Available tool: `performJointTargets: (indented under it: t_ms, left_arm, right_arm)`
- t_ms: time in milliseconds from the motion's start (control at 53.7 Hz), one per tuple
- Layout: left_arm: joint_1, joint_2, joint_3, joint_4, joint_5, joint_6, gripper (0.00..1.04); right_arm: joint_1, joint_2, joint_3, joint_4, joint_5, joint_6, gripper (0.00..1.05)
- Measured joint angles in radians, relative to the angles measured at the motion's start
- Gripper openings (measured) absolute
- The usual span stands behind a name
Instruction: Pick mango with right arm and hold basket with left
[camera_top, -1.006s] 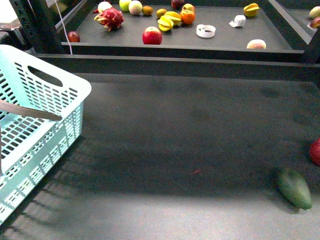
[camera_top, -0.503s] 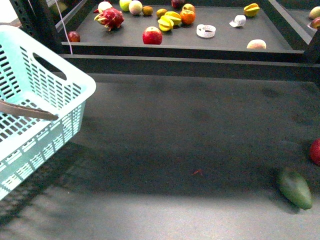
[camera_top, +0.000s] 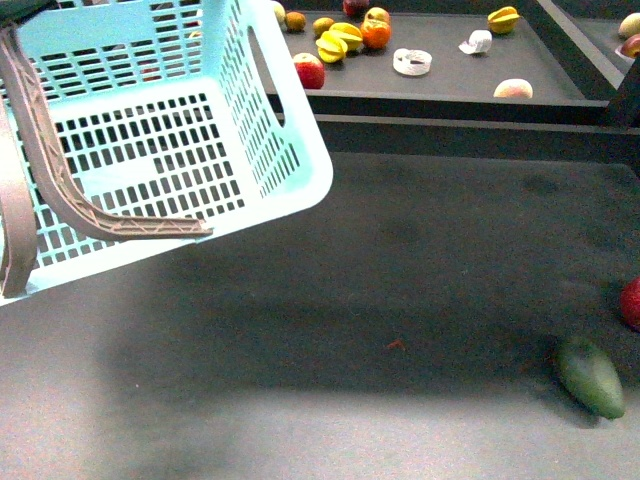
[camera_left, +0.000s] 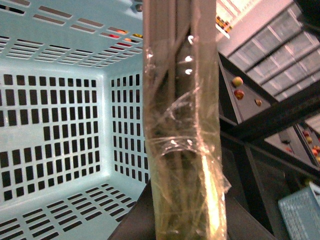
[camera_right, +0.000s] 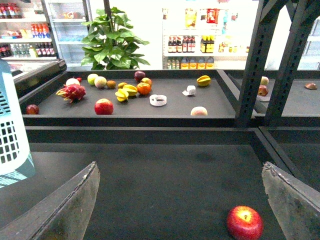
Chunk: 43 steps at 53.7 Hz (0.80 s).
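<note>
Right gripper (camera_right: 179, 166): jaws wide, empty, above desk (camera_top: 330, 400). Near right of desk: green fruit (camera_top: 590, 377); just beyond it, red apple (camera_top: 632, 303) at edge of front view. Left side: basket (camera_top: 280, 200), clear of desk, tilted, opening toward camera, hanging from its handles; carried by them by left gripper (camera_top: 18, 8), closed on them, grip mostly out of frame. Far shelf (camera_top: 450, 85): star fruits (camera_top: 340, 40), orange (camera_top: 376, 34), white ring (camera_top: 411, 62); mango not told apart among them.
</note>
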Motion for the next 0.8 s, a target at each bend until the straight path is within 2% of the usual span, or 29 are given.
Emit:
performJointTargets:
  t_ms: [149,429,801]
  left_arm:
    - [-0.077,0.0,-0.005,-0.006,0.0,0.087,0.11]
    - [-0.189,-0.017,-0.005,-0.068,0.003,0.127,0.11]
    - [-0.306,-0.037,-0.023,-0.055,-0.031,0.078,0.11]
  right_arm:
    - [0.0,0.0,0.0,0.0,0.0,0.0,0.97]
    - [0.0,0.0,0.0,0.0,0.0,0.0,0.97]
    - [0.0,0.0,0.0,0.0,0.0,0.0,0.97]
